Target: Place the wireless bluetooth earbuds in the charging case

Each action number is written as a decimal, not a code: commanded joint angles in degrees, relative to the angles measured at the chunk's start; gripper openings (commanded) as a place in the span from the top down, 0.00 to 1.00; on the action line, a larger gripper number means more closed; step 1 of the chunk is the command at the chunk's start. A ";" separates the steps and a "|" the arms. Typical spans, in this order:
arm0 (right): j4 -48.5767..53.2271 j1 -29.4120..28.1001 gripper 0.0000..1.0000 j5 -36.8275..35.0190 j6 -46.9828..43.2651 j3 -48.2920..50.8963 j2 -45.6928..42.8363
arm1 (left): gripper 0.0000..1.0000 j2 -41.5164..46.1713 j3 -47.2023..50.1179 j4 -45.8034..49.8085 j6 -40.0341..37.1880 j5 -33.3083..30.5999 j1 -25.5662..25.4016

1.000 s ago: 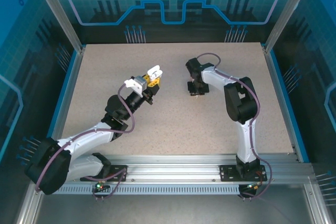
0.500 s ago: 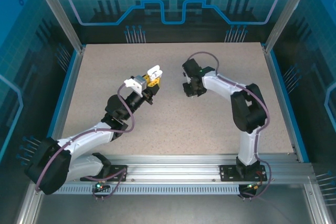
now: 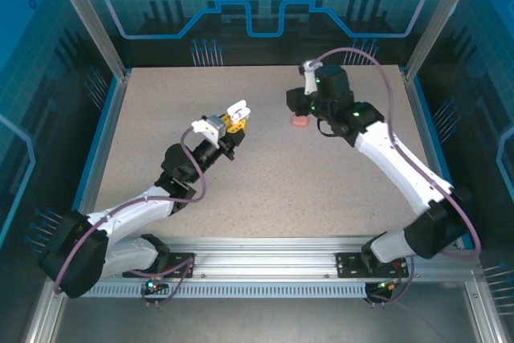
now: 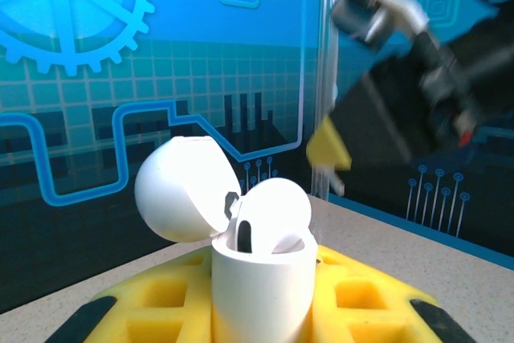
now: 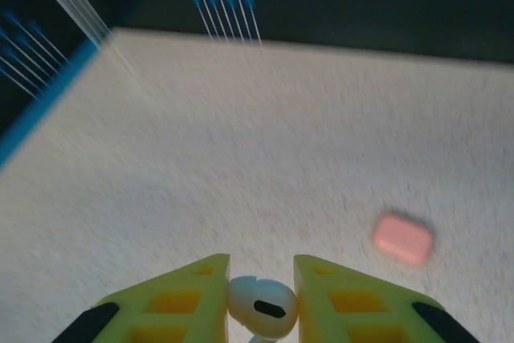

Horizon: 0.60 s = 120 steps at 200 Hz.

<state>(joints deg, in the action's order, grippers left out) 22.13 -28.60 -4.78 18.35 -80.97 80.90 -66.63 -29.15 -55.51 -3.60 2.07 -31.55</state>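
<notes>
Right wrist view | my right end effector (image 5: 262, 285) is clamped on a small white plastic earbud (image 5: 263, 306) above the speckled bench (image 5: 241, 134), far right | left end effector (image 3: 231, 120) is clamped on the white pebble-shaped charging case (image 4: 261, 291), lid open, raised left of centre | I judge a second white earbud (image 4: 277, 213) already seated, mine not yet inserted | a salmon-pink pebble-shaped case (image 3: 299, 120) lies closed on the far bench, apart from both arms.

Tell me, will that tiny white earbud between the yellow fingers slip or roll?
Probably slippery: the white earbud looks smooth and rounded, and the right gripper pinches only its sides. It likely weighs very little, being so small beside the fingers. Dropped on the table, it might roll a bit.
</notes>
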 commanded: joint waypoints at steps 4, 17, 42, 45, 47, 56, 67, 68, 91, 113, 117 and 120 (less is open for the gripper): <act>-7.47 -1.89 0.75 3.26 -2.31 -0.03 -5.30 | 1.00 -0.12 -3.64 -0.51 -1.51 4.81 0.38; -9.17 -3.16 0.75 3.62 -4.08 -0.33 -7.00 | 1.00 -0.95 -4.69 -0.48 -1.33 6.37 0.36; -13.48 -6.73 0.75 3.30 -8.50 0.92 -10.18 | 1.00 -2.57 -7.03 0.24 -1.99 8.38 -0.07; -14.13 -7.26 0.75 2.97 -9.05 1.24 -10.53 | 1.00 -2.71 -7.40 0.47 -2.22 8.61 -0.10; -14.48 -7.55 0.75 2.65 -9.52 1.49 -10.71 | 1.00 -2.84 -7.61 0.59 -2.34 8.67 -0.22; -16.27 -8.94 0.75 2.19 -11.42 2.51 -11.62 | 1.00 -3.39 -8.52 0.98 -2.79 9.27 -0.37; -18.36 -10.08 0.75 1.80 -13.10 3.66 -12.47 | 1.00 -4.13 -9.79 1.01 -2.80 9.73 -0.59; -18.49 -10.12 0.75 1.79 -13.22 3.73 -12.54 | 1.00 -4.17 -9.92 1.01 -2.81 9.81 -0.56; -21.91 -11.34 0.75 1.23 -15.63 5.71 -13.30 | 1.00 -5.56 -12.19 1.63 -2.21 10.48 -1.06; -24.50 -12.02 0.75 1.40 -17.14 7.26 -13.32 | 1.00 -6.73 -13.68 1.79 -1.73 10.28 -1.43; -24.85 -12.24 0.75 1.20 -17.62 7.46 -13.25 | 1.00 -6.83 -13.81 1.89 -1.64 10.35 -1.48; -25.05 -12.45 0.75 0.92 -18.07 7.57 -13.19 | 1.00 -6.99 -13.98 1.90 -1.52 10.36 -1.50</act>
<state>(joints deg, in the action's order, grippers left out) 2.83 -39.44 -2.74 4.51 -74.89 68.34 -72.47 -40.38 -53.06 -4.97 10.57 -32.56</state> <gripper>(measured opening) 0.249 0.224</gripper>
